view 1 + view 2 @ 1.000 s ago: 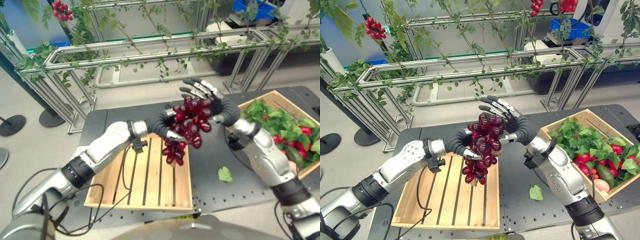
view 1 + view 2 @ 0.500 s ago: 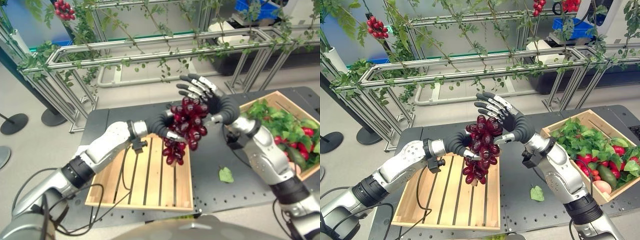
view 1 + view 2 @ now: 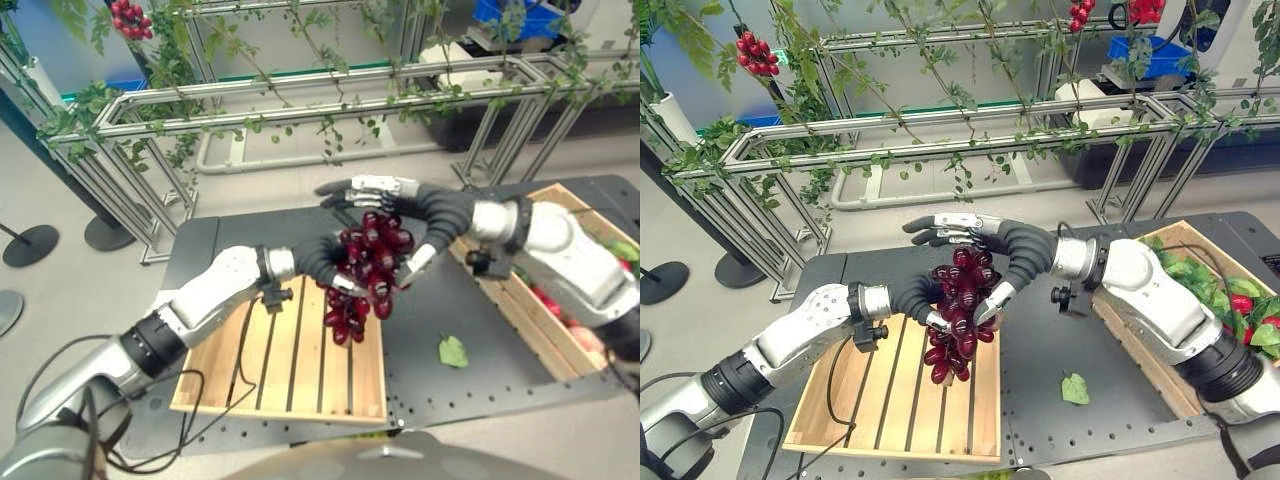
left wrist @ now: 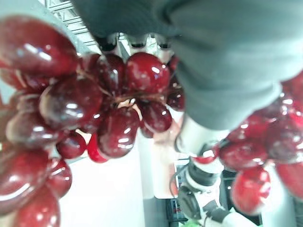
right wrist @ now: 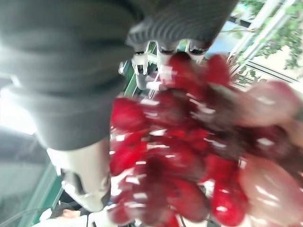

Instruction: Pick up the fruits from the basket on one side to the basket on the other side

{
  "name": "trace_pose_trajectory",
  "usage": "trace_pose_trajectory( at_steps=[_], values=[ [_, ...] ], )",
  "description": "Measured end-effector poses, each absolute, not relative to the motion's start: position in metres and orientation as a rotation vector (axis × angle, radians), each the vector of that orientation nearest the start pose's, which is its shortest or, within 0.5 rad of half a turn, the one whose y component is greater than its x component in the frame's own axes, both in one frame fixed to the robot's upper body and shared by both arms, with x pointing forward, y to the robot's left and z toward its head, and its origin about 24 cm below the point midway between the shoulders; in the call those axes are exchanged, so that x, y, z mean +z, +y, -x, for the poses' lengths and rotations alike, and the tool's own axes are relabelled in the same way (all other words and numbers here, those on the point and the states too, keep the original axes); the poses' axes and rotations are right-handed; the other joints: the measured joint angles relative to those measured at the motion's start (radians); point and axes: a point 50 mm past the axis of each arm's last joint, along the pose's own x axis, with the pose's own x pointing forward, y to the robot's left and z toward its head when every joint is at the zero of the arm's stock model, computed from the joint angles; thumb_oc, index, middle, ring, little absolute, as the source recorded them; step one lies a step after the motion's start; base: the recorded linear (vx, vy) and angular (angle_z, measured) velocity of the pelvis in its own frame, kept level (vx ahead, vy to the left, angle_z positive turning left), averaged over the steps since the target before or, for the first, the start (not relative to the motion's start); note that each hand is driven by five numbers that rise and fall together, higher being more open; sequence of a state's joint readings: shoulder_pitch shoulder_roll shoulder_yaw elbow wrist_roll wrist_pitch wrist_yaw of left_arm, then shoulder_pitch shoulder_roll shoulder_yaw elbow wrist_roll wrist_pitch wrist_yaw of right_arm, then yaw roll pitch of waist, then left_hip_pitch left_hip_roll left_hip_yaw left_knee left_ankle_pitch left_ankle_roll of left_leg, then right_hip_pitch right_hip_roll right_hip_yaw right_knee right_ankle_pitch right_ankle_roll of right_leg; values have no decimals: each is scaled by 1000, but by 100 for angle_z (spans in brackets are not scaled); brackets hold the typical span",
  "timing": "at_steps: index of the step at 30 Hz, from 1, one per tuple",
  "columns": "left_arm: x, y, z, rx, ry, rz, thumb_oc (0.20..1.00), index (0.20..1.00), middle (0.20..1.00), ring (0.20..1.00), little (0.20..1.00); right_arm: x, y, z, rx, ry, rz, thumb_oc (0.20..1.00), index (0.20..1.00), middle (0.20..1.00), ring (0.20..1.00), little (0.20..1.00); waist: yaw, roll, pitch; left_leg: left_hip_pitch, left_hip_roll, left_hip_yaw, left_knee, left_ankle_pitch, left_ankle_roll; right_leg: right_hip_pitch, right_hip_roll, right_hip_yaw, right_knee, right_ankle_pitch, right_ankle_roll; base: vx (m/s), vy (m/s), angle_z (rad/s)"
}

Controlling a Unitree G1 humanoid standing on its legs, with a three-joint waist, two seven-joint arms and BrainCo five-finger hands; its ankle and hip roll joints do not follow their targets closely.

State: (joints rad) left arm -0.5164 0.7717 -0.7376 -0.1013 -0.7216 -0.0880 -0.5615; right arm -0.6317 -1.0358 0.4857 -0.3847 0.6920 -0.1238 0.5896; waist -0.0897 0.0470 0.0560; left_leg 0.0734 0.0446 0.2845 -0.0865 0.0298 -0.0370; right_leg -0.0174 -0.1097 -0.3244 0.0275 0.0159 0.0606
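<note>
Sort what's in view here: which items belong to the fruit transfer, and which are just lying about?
Part of the job:
- dark red grape bunch, held in the left hand
- left hand
- right hand
- slatted wooden basket below the grapes
- wooden basket of leafy greens and red fruit on the robot's right

Lying about:
- loose green leaf on the black table
- metal trellis with vines behind

The grape bunch is glossy dark red. The slatted crate under it is pale yellow wood, with dark gaps between the slats. The table is black, dotted with small holes, and a single green leaf lies on it. The second wooden crate holds green leaves and red fruit.
</note>
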Motion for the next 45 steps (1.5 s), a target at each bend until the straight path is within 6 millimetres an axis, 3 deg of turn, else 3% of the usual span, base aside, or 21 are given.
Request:
trace_pose_trajectory(
  at_steps=[4, 15, 22, 25, 28, 35, 40, 45],
  values=[
    [127, 96, -262, -1295, -93, -225, 200, 200, 200, 200, 200, 261, -111, -231, 1287, -655, 759, 1000, 1000, 1000, 1000, 1000, -2, -14, -3, 3, 0, -8, 0, 0, 0, 8, 1, -1, -6, 0, 0, 0, 2, 3],
    [130, 96, -259, -1316, -100, -237, 200, 200, 200, 200, 200, 283, -92, -206, 1393, -833, 852, 1000, 1000, 1000, 1000, 1000, 1, -19, -4, 3, -1, -13, 0, 0, 0, 13, 1, -8, -9, 0, 0, 0, 2, 1],
    [130, 96, -259, -1321, -98, -240, 200, 200, 200, 200, 200, 282, -90, -202, 1421, -844, 870, 1000, 1000, 1000, 1000, 1000, 2, -24, -7, 2, -1, -15, 0, 0, 0, 14, 0, -11, -9, 0, 0, 0, 0, 0],
    [130, 97, -259, -1319, -96, -245, 200, 200, 200, 200, 200, 292, -91, -199, 1369, -918, 1033, 1000, 1000, 1000, 1000, 1000, 3, -26, -9, 2, -1, -16, 0, 0, 0, 14, 0, -11, -9, 0, 0, 0, 0, 0],
    [130, 98, -260, -1318, -96, -245, 200, 200, 200, 200, 200, 298, -90, -196, 1349, -971, 1044, 1000, 1000, 1000, 1000, 1000, 1, -30, -11, 2, -1, -16, 0, 0, 0, 14, 0, -11, -9, 0, 0, 0, 0, 0],
    [134, 123, -264, -1197, -102, -260, 200, 200, 200, 200, 200, 292, -117, -213, 1107, -943, 1143, 1000, 1000, 1000, 1000, 1000, 0, -32, -13, 3, -2, -16, 0, 0, 0, 14, -1, -11, -9, 0, 1, 0, 0, 0],
    [149, 150, -269, -1120, -122, -480, 200, 200, 200, 200, 200, 285, -133, -223, 1005, -881, 1171, 1000, 1000, 1000, 1000, 1000, -4, -32, -15, 3, -1, -16, 0, 0, 0, 14, -1, -11, -8, 0, 1, 0, 0, 0],
    [168, 160, -272, -1094, -176, -646, 200, 200, 200, 200, 200, 283, -144, -227, 953, -839, 1235, 1000, 1000, 1000, 1000, 1000, -2, -32, -15, 3, -1, -16, 0, 0, 0, 14, -2, -12, -8, 0, 1, 0, 0, 0]
  ],
)
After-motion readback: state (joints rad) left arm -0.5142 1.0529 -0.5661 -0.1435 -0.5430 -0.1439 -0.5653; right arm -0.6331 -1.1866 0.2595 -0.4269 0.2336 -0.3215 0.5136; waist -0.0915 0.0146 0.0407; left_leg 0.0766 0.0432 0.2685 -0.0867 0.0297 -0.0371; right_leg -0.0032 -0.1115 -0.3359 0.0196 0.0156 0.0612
